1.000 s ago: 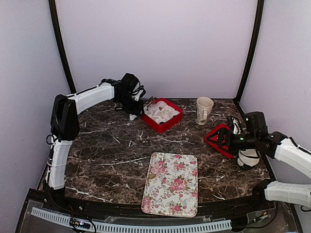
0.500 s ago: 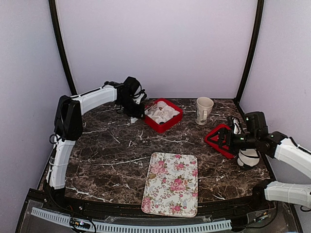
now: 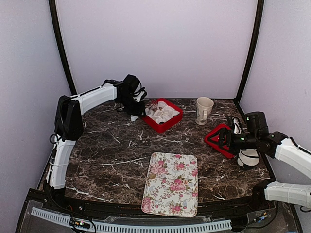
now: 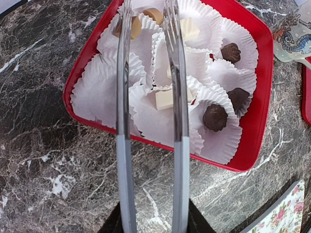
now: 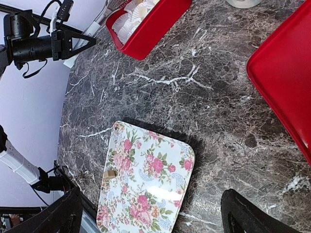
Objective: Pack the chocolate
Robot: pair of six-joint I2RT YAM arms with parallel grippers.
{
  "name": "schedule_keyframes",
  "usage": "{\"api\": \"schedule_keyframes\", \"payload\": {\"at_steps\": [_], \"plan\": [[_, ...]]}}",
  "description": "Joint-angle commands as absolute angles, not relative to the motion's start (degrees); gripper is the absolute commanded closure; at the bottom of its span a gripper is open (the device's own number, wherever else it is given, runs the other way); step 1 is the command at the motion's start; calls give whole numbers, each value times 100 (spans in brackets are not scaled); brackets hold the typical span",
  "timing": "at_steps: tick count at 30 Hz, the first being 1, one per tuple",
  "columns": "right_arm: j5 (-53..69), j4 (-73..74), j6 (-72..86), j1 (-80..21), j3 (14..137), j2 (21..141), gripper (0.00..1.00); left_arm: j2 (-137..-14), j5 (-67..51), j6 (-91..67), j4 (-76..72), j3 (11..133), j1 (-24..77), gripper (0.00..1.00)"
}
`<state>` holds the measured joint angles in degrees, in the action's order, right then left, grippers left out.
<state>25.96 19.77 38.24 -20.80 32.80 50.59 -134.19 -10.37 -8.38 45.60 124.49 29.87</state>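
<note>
The chocolate lies in white crinkled paper cups inside a red tray [image 4: 252, 58] [image 3: 171, 124]. Dark roundish pieces [image 4: 215, 117] sit at its right side, tan ones [image 4: 135, 27] at the far end, and a cream square [image 4: 163, 99] in the middle. My left gripper [image 4: 146, 4] [image 3: 146, 108] hovers over the tray's left half. Its two long thin fingers [image 4: 125, 73] stand parallel and open, with nothing pinched between them. My right gripper [image 5: 150, 199] [image 3: 224, 138] is wide open at the table's right. A small tan piece [image 5: 109, 173] rests on the floral tray.
The floral tray [image 3: 171, 183] [image 5: 146, 179] lies at the front centre. A cream mug [image 3: 204, 110] stands at the back right. Another red tray [image 3: 217, 139] [image 5: 286, 82] lies under my right gripper. Dark marble tabletop [image 3: 112, 150] spreads between them.
The left arm has shifted a little farther back over the red tray and its fingers have parted slightly. The right arm has not moved.
</note>
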Motion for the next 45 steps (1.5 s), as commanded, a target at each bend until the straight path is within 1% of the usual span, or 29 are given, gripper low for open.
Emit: {"api": "schedule_keyframes", "payload": {"at_steps": [1, 10, 14, 18, 23, 34, 39, 45], "plan": [[2681, 1885, 3711, -2029, 3454, 5069, 0, -13277, -1118, -851, 4648, 12677, 2955, 66], [2744, 1740, 3753, -2022, 3434, 5081, 0, -12782, -1071, -813, 4717, 12682, 2955, 67], [2814, 1617, 3781, -2022, 3450, 5150, 0, -12287, -1022, -698, 4749, 12305, 2954, 67], [2842, 1575, 3756, -2025, 3494, 5206, 0, -11619, -958, -548, 4813, 11665, 2970, 66], [2873, 1579, 3727, -2027, 3524, 5205, 0, -10656, -958, -310, 4725, 10513, 3137, 66], [2822, 1979, 3468, -2030, 3600, 5072, 0, -8394, -1055, 263, 4892, 7627, 4434, 65], [2829, 1908, 3604, -2026, 3479, 4906, 0, -7881, -920, 5, 5145, 6870, 4958, 65], [2849, 1753, 3777, -2027, 3351, 4800, 0, -7791, -737, -500, 5539, 6674, 5562, 65]]}}
